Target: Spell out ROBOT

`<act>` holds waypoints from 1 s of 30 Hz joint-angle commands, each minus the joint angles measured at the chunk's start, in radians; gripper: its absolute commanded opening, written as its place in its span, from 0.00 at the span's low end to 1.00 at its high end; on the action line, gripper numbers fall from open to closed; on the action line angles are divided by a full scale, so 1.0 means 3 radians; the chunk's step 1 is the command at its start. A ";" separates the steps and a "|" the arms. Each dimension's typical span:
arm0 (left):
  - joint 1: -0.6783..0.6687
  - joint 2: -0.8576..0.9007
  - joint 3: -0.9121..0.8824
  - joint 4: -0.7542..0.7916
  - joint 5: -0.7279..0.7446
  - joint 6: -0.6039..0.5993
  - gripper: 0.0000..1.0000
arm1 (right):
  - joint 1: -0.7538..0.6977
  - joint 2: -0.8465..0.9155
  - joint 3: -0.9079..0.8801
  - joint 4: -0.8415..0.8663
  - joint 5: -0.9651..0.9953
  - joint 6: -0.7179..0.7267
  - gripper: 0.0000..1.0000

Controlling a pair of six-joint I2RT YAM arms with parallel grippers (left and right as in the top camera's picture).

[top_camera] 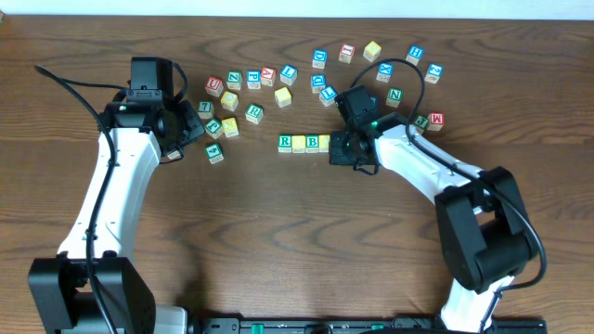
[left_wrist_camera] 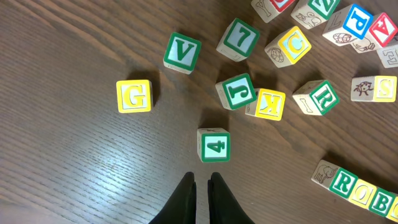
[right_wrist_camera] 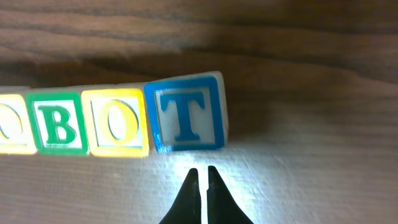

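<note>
Right claw [right_wrist_camera: 201, 172] together, empty, beside blue T cube [right_wrist_camera: 185, 118] touching yellow O cube [right_wrist_camera: 116, 122]; left claw [left_wrist_camera: 201, 177] together, empty

row cubes 5: green cubes [right_wrist_camera: 60, 122] 2, yellow cubes [right_wrist_camera: 116, 122] 2, blue cube [right_wrist_camera: 185, 116] 1 | loose cubes [top_camera: 253, 113] over twenty, exact count unclear | pincers 2: left pincer [left_wrist_camera: 202, 176], right pincer [right_wrist_camera: 203, 169] | desk [top_camera: 278, 241] 1

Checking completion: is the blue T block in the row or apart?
In the row: the T block sits against the O block, last in line, slightly skewed.
</note>
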 commanded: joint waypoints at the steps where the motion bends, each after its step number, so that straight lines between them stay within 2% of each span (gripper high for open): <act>1: 0.0013 -0.0045 -0.0051 0.0004 -0.0055 -0.0017 0.09 | -0.0078 -0.0346 0.0014 -0.0064 0.0187 -0.0048 0.01; 5: 0.0013 -0.0045 -0.0051 0.0004 -0.0053 -0.0018 0.09 | -0.0113 -0.0390 0.0008 -0.0022 0.0429 0.0067 0.01; 11: 0.0013 -0.0045 -0.0051 0.0003 -0.0053 -0.0017 0.09 | -0.0070 -0.0160 -0.0037 0.0205 0.0429 0.0202 0.01; 30: 0.0013 -0.0045 -0.0051 0.0004 -0.0055 -0.0017 0.09 | -0.0019 -0.0027 -0.0037 0.0317 0.0429 0.0146 0.01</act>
